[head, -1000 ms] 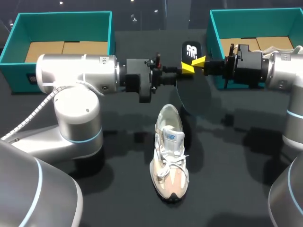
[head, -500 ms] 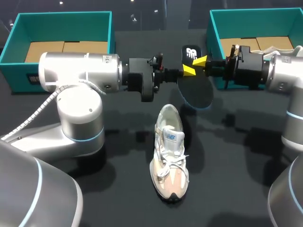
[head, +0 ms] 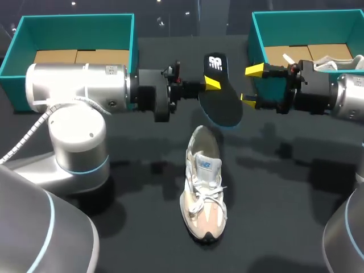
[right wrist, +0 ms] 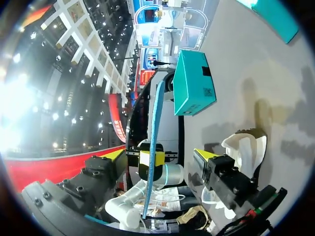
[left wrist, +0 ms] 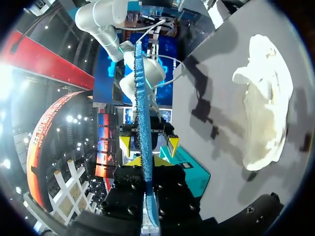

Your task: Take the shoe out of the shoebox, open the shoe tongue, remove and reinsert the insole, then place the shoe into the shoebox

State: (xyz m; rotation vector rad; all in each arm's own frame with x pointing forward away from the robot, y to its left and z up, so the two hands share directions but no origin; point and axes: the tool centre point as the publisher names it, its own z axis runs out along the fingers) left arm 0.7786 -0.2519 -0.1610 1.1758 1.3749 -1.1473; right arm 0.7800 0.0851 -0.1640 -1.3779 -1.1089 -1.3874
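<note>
Yellow tips of my left gripper point(head: 211, 83) are pinched on the insole point(head: 220, 101) near its logo end, holding it clear of the desk point(head: 284, 199). Both wrist views see it edge-on. Gripping one end leaves the toe end free to lead into the shoe, I judge. My right gripper point(head: 251, 84) faces it with its fingers wide apart, just beside the insole and touching nothing as far as I can tell, having just let go of it and drawn back. The shoe point(head: 203, 190) sits upright on the desk, heel nearest the insole. Insole out, reinsertion pending. The left shoebox point(head: 77, 20) and right shoebox point(head: 307, 17) stand at the far corners.
</note>
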